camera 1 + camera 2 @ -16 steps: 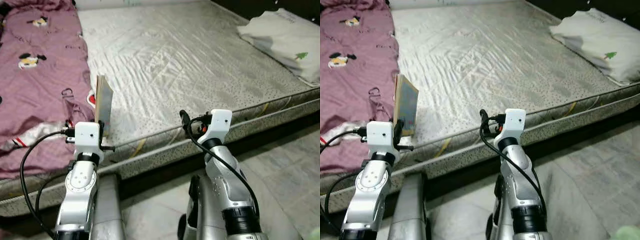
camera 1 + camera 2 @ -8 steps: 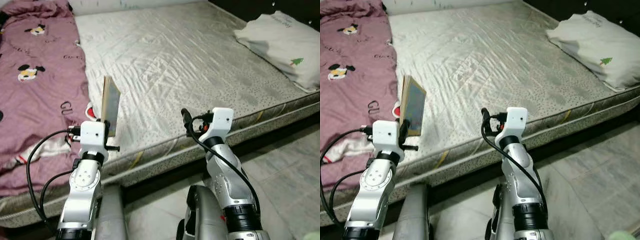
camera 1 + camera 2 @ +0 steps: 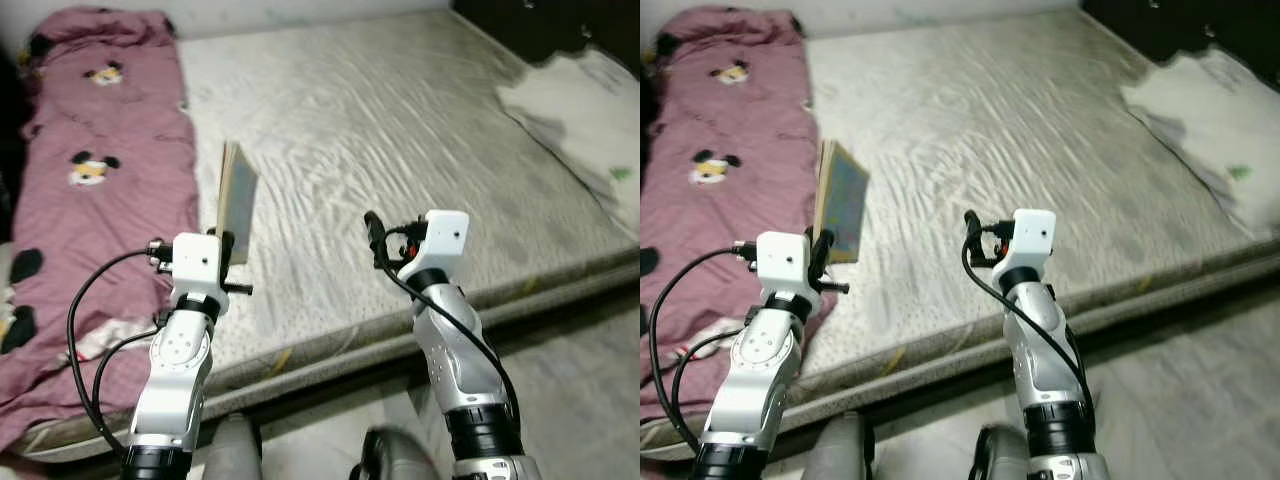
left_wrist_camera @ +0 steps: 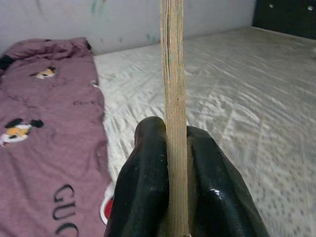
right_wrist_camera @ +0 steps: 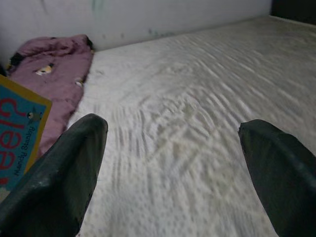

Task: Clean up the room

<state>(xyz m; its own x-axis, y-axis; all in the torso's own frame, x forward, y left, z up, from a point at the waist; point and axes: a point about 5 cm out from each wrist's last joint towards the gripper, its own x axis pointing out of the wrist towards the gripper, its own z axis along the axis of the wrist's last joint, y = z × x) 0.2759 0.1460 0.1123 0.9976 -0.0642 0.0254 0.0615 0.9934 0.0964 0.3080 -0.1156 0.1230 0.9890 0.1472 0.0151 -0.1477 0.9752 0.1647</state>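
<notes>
Over the near edge of the mattress (image 3: 400,130), the left end effector (image 4: 170,173) pinches a thin book (image 3: 237,200) by its lower edge, holding it upright just beside the purple quilt (image 3: 100,200). The book looks light and stiff enough, though gripped so low it may lean or flop; a hold nearer the spine seems safer. The right end effector (image 5: 173,163) hangs spread and empty above the mattress, with the pillow (image 3: 580,110) well off to its right

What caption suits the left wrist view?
Left gripper clamps a thin book edge-on, upright above the bare mattress and purple blanket.
</notes>
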